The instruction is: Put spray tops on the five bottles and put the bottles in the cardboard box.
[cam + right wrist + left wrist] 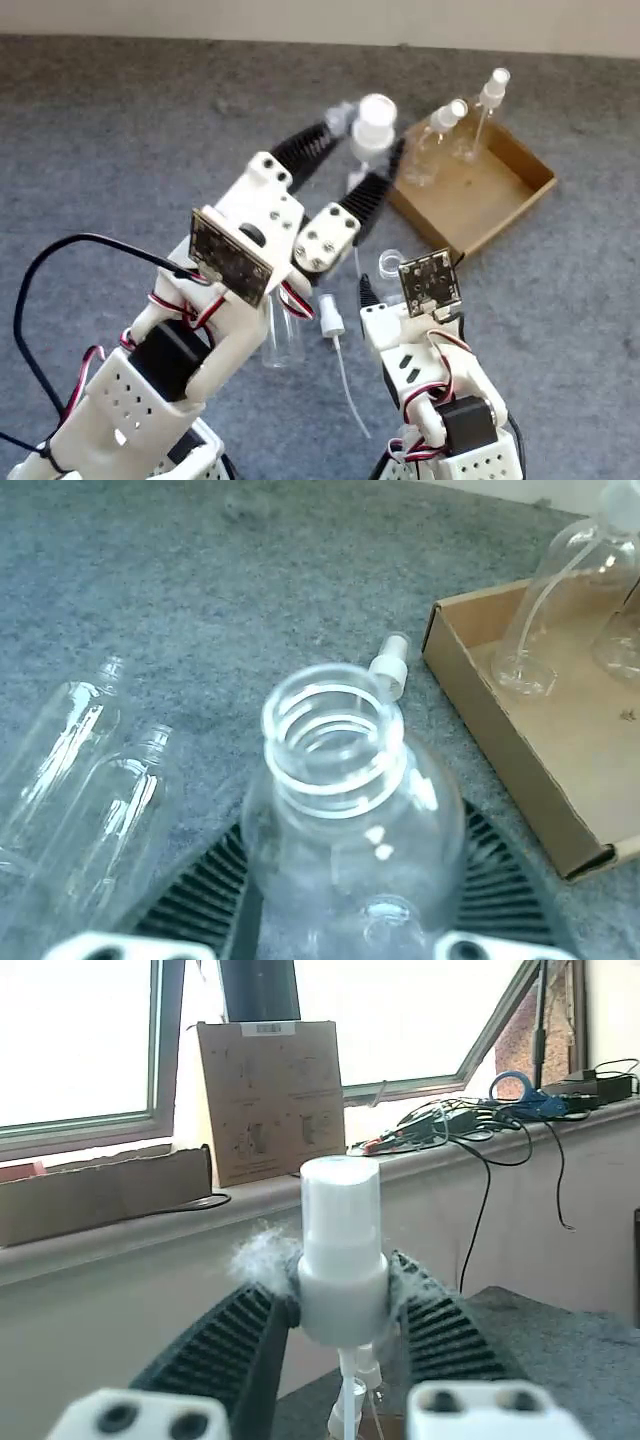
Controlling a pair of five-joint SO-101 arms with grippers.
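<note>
My left gripper (368, 138) (343, 1295) is raised above the mat and shut on a white spray top (375, 120) (340, 1230), whose thin tube (350, 1400) hangs below. Nearer the front, my right gripper (388, 268) (350, 825) is shut on a clear bottle (335, 770) with an open threaded neck (390, 262), held upright. The cardboard box (520, 165) (500, 720) lies at the back right. It holds two capped bottles (445, 120) (490, 90) (560, 590). A loose spray top (330, 315) with a long tube lies on the mat between the arms.
Two uncapped clear bottles (60, 730) (130, 810) lie side by side on the grey mat; one bottle (283, 335) shows under the left arm. Another small white spray top (390, 665) rests on the mat just short of the box corner. A black cable (40, 270) loops at the left.
</note>
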